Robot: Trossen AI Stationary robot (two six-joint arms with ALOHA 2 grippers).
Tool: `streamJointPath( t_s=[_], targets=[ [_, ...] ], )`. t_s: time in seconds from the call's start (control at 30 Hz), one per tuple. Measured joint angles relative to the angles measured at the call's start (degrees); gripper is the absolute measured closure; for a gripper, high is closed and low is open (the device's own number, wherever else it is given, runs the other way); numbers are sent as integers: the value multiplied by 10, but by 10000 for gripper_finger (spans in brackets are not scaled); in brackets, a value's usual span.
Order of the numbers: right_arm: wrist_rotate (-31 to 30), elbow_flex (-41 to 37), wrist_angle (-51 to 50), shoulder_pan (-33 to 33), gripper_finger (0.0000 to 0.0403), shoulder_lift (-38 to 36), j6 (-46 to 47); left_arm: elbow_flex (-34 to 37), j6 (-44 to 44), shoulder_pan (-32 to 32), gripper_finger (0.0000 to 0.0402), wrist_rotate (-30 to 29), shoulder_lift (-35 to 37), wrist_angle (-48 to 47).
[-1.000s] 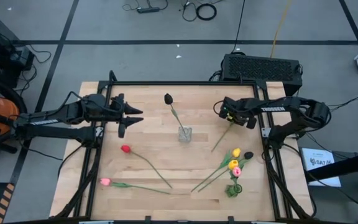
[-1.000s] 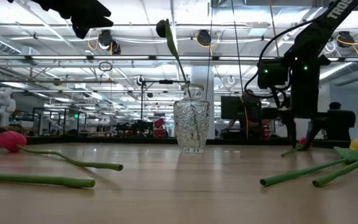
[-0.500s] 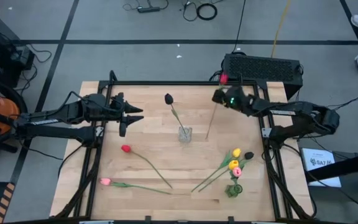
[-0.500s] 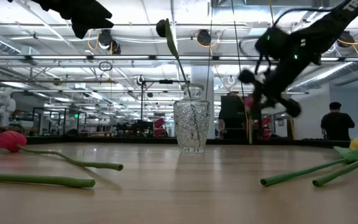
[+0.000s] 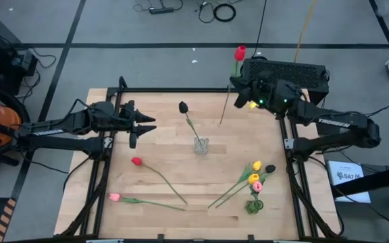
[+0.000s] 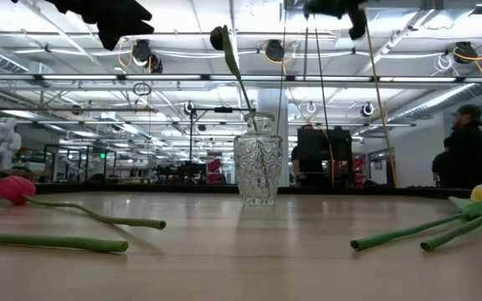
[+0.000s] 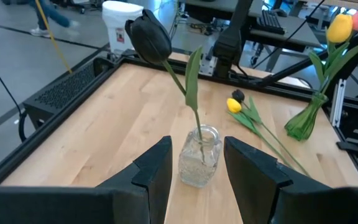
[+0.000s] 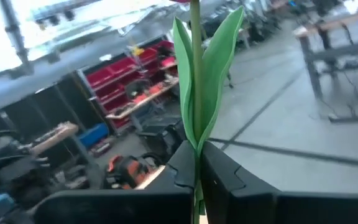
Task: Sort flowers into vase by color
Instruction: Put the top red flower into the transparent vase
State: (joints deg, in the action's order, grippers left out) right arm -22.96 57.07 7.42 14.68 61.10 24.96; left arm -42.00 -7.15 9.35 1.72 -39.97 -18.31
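Observation:
My right gripper (image 5: 237, 84) is high over the table's far right corner, shut on a red tulip (image 5: 240, 52) that stands upright. The clear glass vase (image 5: 200, 145) at the table's middle holds a black tulip (image 5: 183, 106) by its stem. My left gripper (image 5: 148, 125) waits open at the left, pointing at the vase (image 7: 199, 155). A red tulip (image 5: 136, 161) and a pink one (image 5: 114, 197) lie on the near left. A yellow one (image 5: 256, 165) and a black one (image 5: 269, 168) lie at the right. My right gripper pinches the red tulip's green stem (image 8: 196, 163) between its two fingers, just below the leaves (image 8: 213, 68). The fingers come in level, across the stem. The flower is lifted clear, head up, and the long lower stem (image 5: 224, 111) hangs slanting below the fingers.
A green vase (image 5: 253, 204) with a yellow and a pink tulip (image 7: 340, 25) stands at the near right. A black box (image 5: 286, 71) sits behind the table's far right edge. A person (image 6: 469, 150) stands in the room beyond. Bare wood lies around the glass vase.
My right gripper has risen from the table's right side toward the far edge and turned from pointing down to level. The red tulip, which lay on the table under it, has come up with it and swung upright, clear of the wood.

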Motion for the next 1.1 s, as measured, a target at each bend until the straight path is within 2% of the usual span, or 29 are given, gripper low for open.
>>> streamJointPath(
  t_s=[0.1,0.27,0.5,0.63,0.8,1.1],
  targets=[
    [-57,19,-4,-59,403,20,-41,0,0,0,249,0,0,0],
    [-120,15,15,-139,403,54,-47,0,0,0,249,1,0,-1],
    [-128,15,139,-184,403,135,-98,0,1,0,249,1,0,-1],
    [-130,15,158,-194,403,171,-100,0,1,0,249,1,0,-1],
    [-128,15,197,-201,402,203,-146,0,1,0,249,2,0,-3],
    [-110,15,204,-214,402,261,-188,0,1,0,249,13,0,-3]
  ],
)
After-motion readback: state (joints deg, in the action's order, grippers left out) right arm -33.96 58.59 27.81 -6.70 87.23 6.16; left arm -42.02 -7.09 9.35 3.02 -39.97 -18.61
